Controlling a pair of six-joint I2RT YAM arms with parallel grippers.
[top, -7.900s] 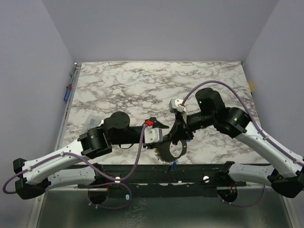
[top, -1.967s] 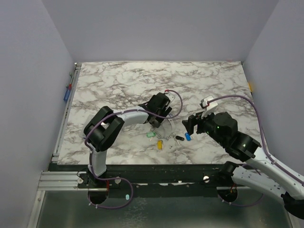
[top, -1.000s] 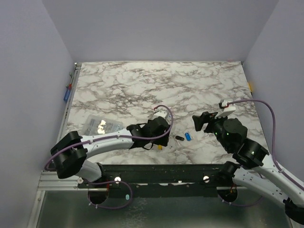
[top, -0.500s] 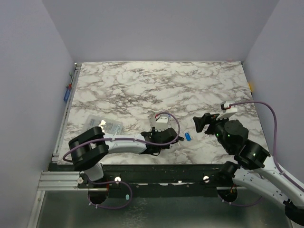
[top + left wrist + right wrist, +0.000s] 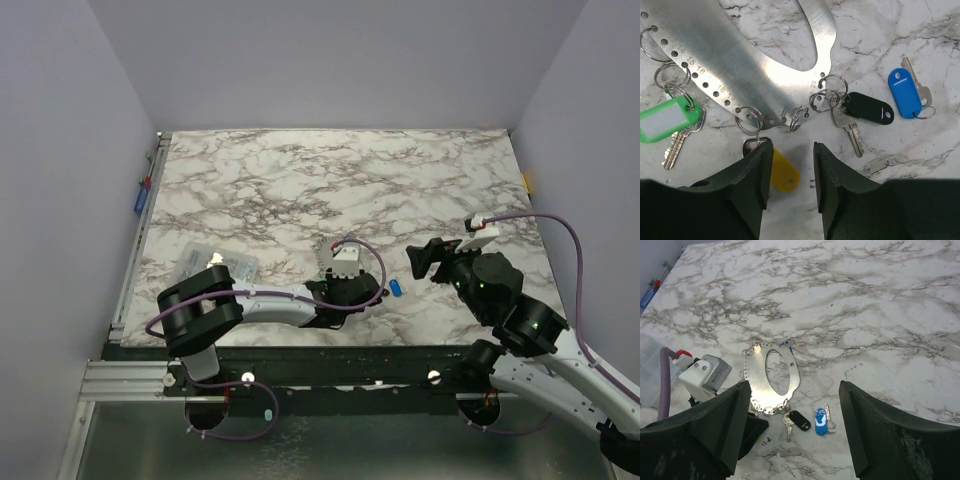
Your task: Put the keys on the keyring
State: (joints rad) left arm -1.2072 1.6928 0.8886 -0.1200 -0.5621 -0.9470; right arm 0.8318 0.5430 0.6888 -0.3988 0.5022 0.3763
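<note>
Over the yellow-tagged key, left jaws spread, newly shifted, right jaws spread, unmoved.

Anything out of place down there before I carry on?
The blue-tagged key lies loose on the table, apart from the keyring plate, just right of the black-tagged key. The green-tagged key hangs from the plate's edge holes by small rings. Nothing looks bent or broken.

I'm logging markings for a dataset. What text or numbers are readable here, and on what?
"29": stamped on the flat silvery perforated metal keyring plate, beside a rim hole, in the left wrist view.
Other stamped hole numbers along its rim: too small and blurred to read.
White insert of the green plastic key tag: blank.
No other text.
</note>
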